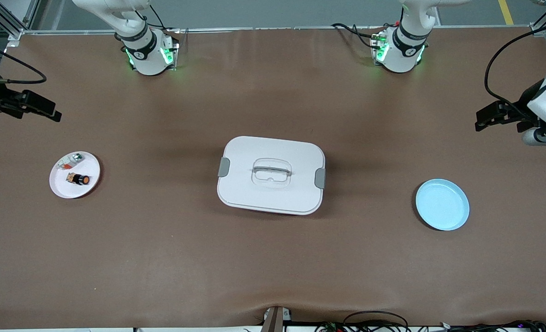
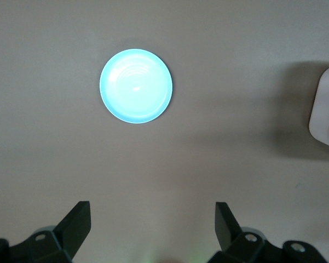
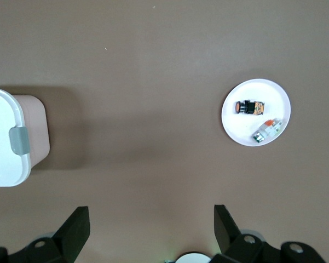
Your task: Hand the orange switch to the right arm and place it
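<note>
The orange switch [image 1: 78,179], a tiny black cylinder with an orange cap, lies on its side on a small white plate [image 1: 90,183] at the right arm's end of the table. It also shows in the right wrist view [image 3: 249,108] on that plate [image 3: 238,127]. My right gripper [image 1: 47,110] hangs open and empty over the table's edge at that end, apart from the plate; its open jaws show in the right wrist view [image 3: 151,215]. My left gripper [image 1: 485,118] hangs open and empty over the left arm's end of the table [image 2: 152,211].
A small silver-white part with a red-orange bit [image 1: 70,161] shares the white plate. A white lidded box [image 1: 271,175] with a handle stands mid-table. An empty light blue plate [image 1: 442,204] lies at the left arm's end, also in the left wrist view [image 2: 136,86].
</note>
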`<state>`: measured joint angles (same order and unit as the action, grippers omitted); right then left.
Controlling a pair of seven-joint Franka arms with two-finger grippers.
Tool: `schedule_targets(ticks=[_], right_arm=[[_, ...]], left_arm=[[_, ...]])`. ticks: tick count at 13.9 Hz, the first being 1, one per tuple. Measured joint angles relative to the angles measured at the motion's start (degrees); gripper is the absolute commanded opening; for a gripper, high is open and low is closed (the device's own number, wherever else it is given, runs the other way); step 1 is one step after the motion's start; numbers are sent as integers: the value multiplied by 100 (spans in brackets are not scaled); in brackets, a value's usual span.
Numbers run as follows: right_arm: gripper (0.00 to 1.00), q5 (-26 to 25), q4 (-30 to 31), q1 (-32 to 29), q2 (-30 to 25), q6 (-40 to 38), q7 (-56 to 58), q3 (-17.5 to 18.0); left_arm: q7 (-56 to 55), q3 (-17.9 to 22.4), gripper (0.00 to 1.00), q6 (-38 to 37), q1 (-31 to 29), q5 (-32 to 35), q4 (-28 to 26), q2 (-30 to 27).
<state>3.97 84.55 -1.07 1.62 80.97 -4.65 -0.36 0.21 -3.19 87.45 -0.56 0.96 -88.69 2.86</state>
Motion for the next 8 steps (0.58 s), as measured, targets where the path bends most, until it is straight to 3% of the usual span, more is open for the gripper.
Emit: schedule_targets(ticks=[8], right_arm=[[100,-212,-154,88,0,55,929,-173]], left_arm=[[0,0,100,0,0,-69,0,0]])
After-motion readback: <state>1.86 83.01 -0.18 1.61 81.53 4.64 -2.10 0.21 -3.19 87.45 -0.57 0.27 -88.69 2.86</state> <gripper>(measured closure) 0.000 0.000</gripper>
